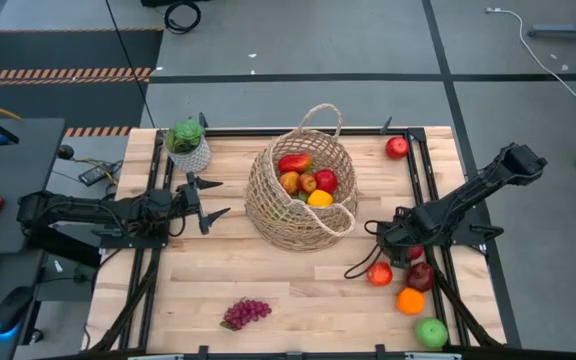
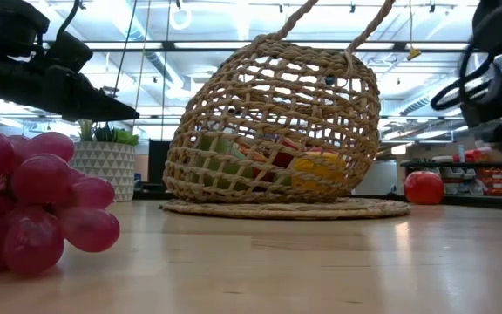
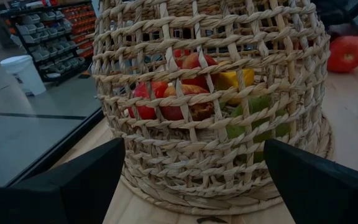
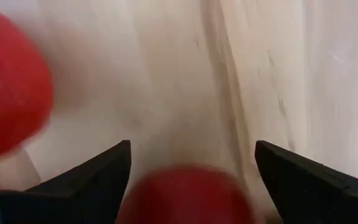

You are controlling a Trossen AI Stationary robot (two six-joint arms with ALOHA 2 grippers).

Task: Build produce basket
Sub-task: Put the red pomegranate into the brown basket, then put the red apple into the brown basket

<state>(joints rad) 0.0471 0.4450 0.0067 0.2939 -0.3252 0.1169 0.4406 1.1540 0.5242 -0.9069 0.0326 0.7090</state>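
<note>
The tan wicker basket stands on its flat base mid-table, with red, yellow and green produce inside, also visible through the weave. My left gripper is open, level, left of the basket and pointing at it. My right gripper is open and points down over the table's right near part. A red fruit lies between its fingers and another beside them. Red fruits, an orange, a green apple and purple grapes rest on the table.
A green plant in a white pot stands at the far left, close to my left arm. One red apple lies by the far right rail. Black rails run along the table's sides. Bare wood lies between basket and grapes.
</note>
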